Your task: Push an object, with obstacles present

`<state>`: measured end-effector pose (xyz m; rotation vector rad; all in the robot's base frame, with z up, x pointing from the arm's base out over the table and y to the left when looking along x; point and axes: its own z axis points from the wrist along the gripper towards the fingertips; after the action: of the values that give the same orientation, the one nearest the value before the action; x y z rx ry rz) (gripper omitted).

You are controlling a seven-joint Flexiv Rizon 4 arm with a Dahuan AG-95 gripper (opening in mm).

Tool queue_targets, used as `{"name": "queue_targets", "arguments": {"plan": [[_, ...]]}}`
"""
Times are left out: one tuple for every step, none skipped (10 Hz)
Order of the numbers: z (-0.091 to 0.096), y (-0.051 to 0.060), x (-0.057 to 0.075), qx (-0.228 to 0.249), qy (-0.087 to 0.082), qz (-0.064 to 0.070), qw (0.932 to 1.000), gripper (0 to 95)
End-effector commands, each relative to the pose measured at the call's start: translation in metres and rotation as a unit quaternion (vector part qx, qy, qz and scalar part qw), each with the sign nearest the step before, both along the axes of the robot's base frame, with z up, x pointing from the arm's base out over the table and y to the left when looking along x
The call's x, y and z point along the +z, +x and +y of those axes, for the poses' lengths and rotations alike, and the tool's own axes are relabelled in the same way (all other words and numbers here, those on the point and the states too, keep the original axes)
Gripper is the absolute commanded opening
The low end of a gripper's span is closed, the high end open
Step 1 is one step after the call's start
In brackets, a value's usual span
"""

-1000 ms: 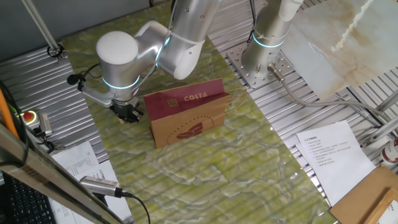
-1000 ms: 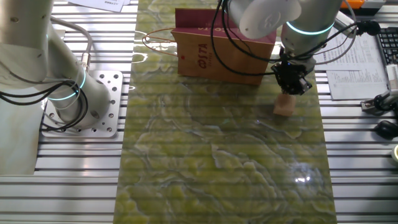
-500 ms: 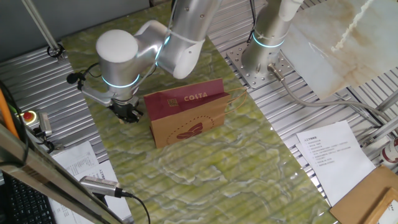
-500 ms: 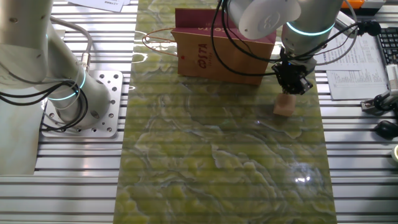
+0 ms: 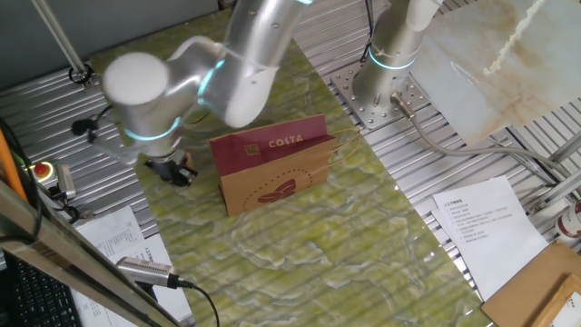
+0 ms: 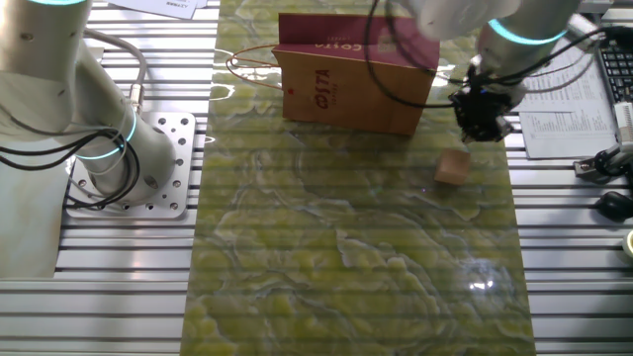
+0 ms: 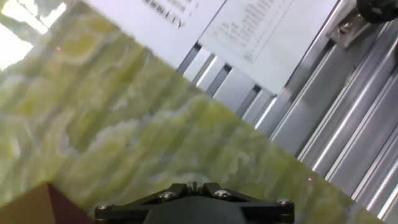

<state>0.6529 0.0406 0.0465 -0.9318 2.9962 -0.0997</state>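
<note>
Your black two-finger gripper (image 6: 482, 117) hovers, fingers seemingly pressed together, just left of the brown-and-maroon paper bag (image 6: 351, 84). The small light-tan wooden cube (image 6: 453, 167) lies on the green marbled mat (image 6: 346, 257), below-left of the gripper in the other fixed view, with 1 clear gap between.

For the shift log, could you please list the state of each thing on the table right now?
Wooden cube: resting on the green mat, untouched, apart from the bag.
Paper bag: upright, string handles hanging to one side.
Pincer: lifted off the cube, beside the bag's end; it is shut.
Green mat: lying flat on the table.
</note>
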Motion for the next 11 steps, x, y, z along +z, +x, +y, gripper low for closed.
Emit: {"name": "queue_targets", "arguments": {"plan": [[0.001, 0.001, 0.001, -0.041, 0.011, -0.003, 0.9991, 0.0], [0.001, 0.001, 0.001, -0.089, 0.027, 0.007, 0.9956, 0.0], [0.001, 0.001, 0.001, -0.121, 0.036, 0.011, 0.9920, 0.0], [0.001, 0.001, 0.001, -0.150, 0.033, 0.012, 0.9880, 0.0], [0.001, 0.001, 0.001, -0.163, 0.032, 0.011, 0.9861, 0.0], [0.001, 0.001, 0.001, -0.197, 0.031, 0.007, 0.9798, 0.0], [0.001, 0.001, 0.001, -0.204, 0.027, 0.005, 0.9786, 0.0], [0.000, 0.002, 0.000, -0.195, 0.026, 0.004, 0.9805, 0.0], [-0.006, 0.002, -0.001, -0.186, 0.023, 0.004, 0.9823, 0.0], [-0.015, 0.003, -0.002, -0.175, 0.018, 0.002, 0.9845, 0.0], [-0.024, 0.004, -0.003, -0.166, 0.017, 0.001, 0.9859, 0.0]]}}
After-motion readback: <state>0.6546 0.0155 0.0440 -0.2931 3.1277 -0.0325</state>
